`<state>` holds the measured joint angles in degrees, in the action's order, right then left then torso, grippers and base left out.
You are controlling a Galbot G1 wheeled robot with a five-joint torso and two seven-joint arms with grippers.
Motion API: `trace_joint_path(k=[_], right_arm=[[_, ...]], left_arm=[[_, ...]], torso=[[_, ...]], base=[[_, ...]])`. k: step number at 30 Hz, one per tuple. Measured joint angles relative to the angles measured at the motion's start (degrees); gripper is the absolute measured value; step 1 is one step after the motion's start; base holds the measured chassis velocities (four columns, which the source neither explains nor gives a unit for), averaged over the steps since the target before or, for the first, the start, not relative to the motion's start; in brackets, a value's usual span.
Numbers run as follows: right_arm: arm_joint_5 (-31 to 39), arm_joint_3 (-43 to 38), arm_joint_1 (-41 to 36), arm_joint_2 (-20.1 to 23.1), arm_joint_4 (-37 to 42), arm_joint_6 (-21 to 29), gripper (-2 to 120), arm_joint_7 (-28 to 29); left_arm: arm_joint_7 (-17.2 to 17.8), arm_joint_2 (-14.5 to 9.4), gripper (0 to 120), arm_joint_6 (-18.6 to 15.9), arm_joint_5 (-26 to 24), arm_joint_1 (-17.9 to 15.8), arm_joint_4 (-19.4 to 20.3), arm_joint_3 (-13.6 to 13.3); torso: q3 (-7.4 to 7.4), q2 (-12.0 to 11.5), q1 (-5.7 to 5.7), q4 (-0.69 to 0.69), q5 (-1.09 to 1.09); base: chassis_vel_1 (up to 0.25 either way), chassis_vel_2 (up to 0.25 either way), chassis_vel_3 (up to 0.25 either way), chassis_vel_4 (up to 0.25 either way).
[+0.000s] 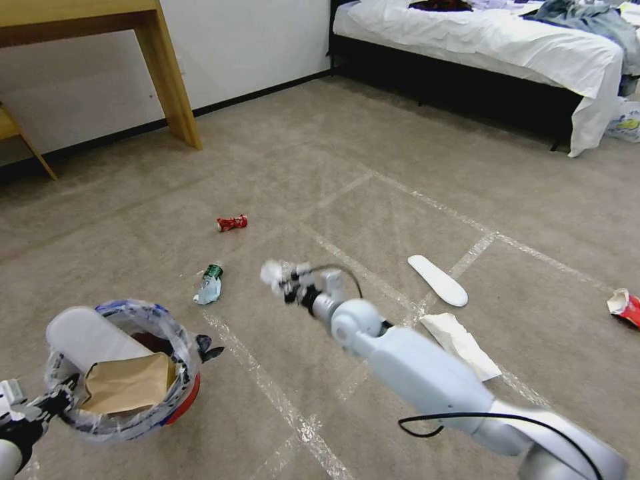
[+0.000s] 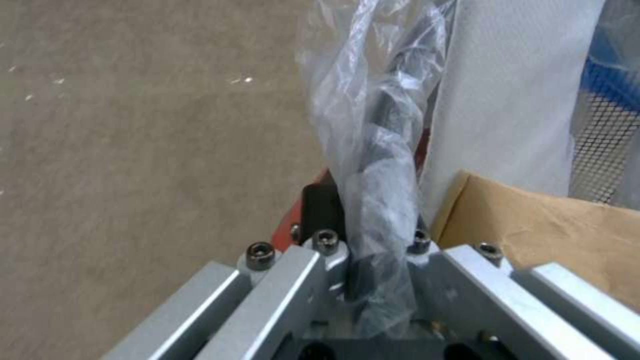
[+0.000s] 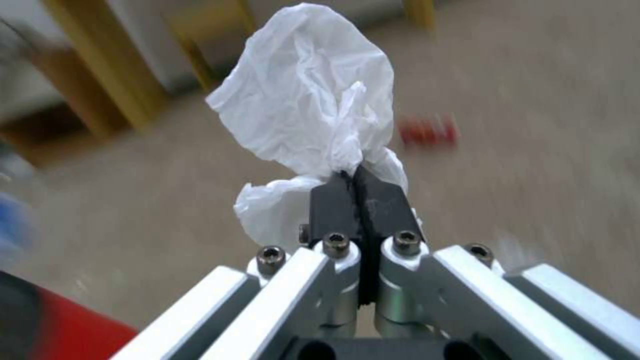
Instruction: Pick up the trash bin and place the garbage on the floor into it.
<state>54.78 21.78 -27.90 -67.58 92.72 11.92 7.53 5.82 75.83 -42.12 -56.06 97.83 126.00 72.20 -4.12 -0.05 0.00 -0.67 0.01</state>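
Note:
The red trash bin (image 1: 189,399), lined with crinkled clear plastic, hangs low at the near left. My left gripper (image 1: 57,400) is shut on its rim (image 2: 373,165). Inside it lie a white slipper (image 1: 87,337) and a brown paper bag (image 1: 127,383). My right gripper (image 1: 283,280), out over the middle of the floor, is shut on a crumpled white tissue (image 3: 313,100). On the carpet lie a red can (image 1: 231,223), a bluish bottle (image 1: 209,285), another white slipper (image 1: 437,280), a white paper wrapper (image 1: 461,337) and a red wrapper (image 1: 625,307).
A wooden table leg (image 1: 170,80) stands at the back left by the wall. A bed (image 1: 480,40) with white sheets fills the back right, with a white plastic bag (image 1: 627,123) at its foot. Tape lines cross the open carpet.

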Motion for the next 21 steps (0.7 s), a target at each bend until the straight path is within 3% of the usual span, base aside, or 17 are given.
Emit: trace_joint_path(k=[2, 6, 13, 21], right_arm=[[3.73, -0.97, 3.37, 2.72, 12.46, -0.39, 0, 0.55], [5.25, -0.46, 5.26, 2.74, 15.03, 0.28, 0, 1.31], [16.21, 8.27, 18.4, -1.93, 22.08, 6.22, 0, 7.98], [19.45, 15.05, 22.27, -4.8, 22.82, 10.63, 0, 13.17]], left_arm=[[0.23, -0.66, 1, -0.08, -0.54, -0.31, 0.84, -0.85], [0.24, -0.76, 1, -0.09, -0.75, -0.3, 1.09, -0.99], [0.27, -1.76, 1, -0.09, -1.57, 0.12, 2.43, -0.82], [0.27, -1.96, 1, -0.09, -1.69, 0.07, 2.86, -0.79]], torso=[[0.0, 0.0, 0.0, 0.0, -0.01], [0.0, 0.0, 0.0, 0.0, -0.01], [0.0, 0.01, 0.0, 0.02, -0.03], [0.0, 0.0, 0.0, 0.01, -0.03]], base=[[0.0, 0.0, 0.0, 0.0], [0.0, 0.0, 0.0, 0.0], [0.0, 0.0, 0.0, 0.0], [0.0, 0.0, 0.0, 0.0]])
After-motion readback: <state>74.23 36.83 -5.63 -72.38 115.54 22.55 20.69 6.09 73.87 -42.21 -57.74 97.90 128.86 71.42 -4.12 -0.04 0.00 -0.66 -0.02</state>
